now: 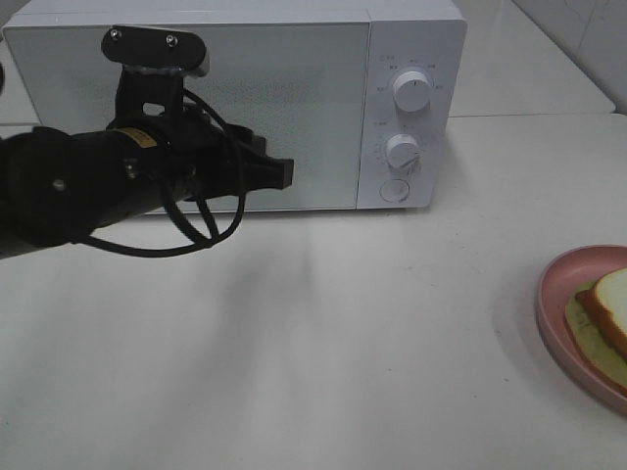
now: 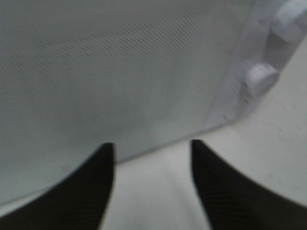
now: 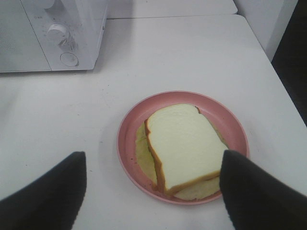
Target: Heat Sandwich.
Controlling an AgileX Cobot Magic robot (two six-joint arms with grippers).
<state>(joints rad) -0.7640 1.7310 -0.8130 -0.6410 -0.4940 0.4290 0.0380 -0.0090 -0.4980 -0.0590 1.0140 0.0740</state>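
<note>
The sandwich, white bread with tan crust and pale yellow-green filling, lies on a round pink plate at the table's right edge. My right gripper hangs open above it, one finger on each side, touching nothing; it is out of the high view. My left gripper is open and empty, its tips close to the lower part of the shut door of the white microwave.
The microwave's control panel carries two round knobs and a button on its right side. A white wall or cabinet stands beyond the table's right edge.
</note>
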